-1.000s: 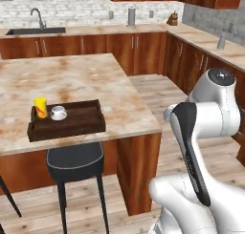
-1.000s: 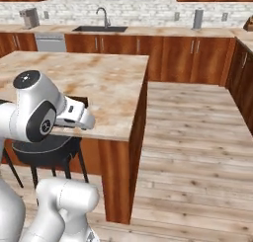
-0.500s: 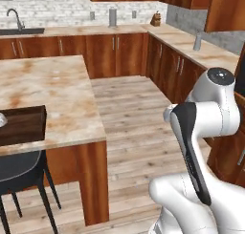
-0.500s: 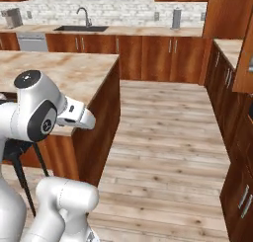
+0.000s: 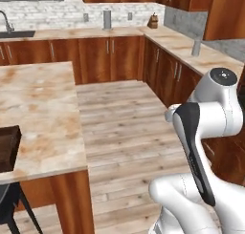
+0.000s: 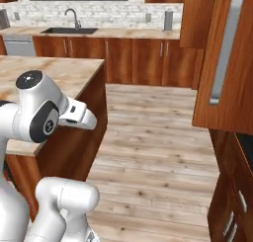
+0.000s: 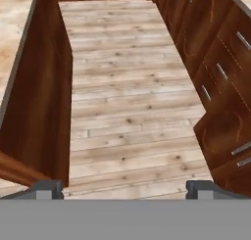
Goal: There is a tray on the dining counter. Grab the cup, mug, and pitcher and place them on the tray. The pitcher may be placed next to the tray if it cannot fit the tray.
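The dining counter lies to my left, its beige top also showing in the hand view. Only a dark brown corner of the tray shows, at the left edge of the left base view. The cup and the mug are out of view. A tall grey cylinder, which I take for the pitcher, stands on the back counter against the wall. My gripper is open with nothing between its fingers, and it looks down at the wooden floor beside the island.
A smaller grey vessel stands on the right-hand counter, and a knife block stands in the back corner. A sink with a tap is on the back counter. Wooden cabinets line the right side. A tall cabinet stands close on the right.
The base has turned to the right, so the whole scene has slid left. Most of the tray, with the cup and mug, has passed out of the left base view. The gripper stays open.
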Robot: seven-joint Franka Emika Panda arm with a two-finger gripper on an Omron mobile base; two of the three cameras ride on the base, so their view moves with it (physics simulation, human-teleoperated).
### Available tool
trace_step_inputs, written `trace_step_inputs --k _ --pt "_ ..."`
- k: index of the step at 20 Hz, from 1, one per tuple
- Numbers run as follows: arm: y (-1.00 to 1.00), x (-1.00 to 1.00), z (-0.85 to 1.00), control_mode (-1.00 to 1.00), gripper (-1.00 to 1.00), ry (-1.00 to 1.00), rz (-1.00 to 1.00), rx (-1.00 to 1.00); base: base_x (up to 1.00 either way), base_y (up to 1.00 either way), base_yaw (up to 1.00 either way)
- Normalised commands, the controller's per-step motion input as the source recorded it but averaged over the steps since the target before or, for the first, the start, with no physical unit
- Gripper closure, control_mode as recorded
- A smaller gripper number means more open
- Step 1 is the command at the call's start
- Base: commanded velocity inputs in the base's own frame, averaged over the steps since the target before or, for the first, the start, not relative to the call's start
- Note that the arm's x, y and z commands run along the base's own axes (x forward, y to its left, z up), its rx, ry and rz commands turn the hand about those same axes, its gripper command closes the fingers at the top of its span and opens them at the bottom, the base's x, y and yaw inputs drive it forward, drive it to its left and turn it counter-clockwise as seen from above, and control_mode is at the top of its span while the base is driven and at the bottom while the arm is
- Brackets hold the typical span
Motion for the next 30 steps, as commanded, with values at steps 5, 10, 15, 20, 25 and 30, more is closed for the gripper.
trace_step_inputs --k 5,10,15,20,25,30 --pt "0.0 0.0 0.0 1.0 -1.0 0.0 0.0 0.0 0.89 0.12 0.0" --pt "0.0 0.0 0.0 1.0 -1.0 0.0 0.0 0.0 0.98 0.0 0.0" --pt "0.0 0.0 0.0 1.0 -1.0 0.0 0.0 0.0 0.98 0.0 0.0" --pt "0.0 0.0 0.0 1.0 -1.0 0.0 0.0 0.0 1.0 0.0 0.0" --pt "0.0 0.0 0.0 1.0 -1.0 0.0 0.0 0.0 0.97 -0.06 -0.01" --pt "0.0 0.0 0.0 1.0 -1.0 0.0 0.0 0.0 0.94 -0.12 -0.05"
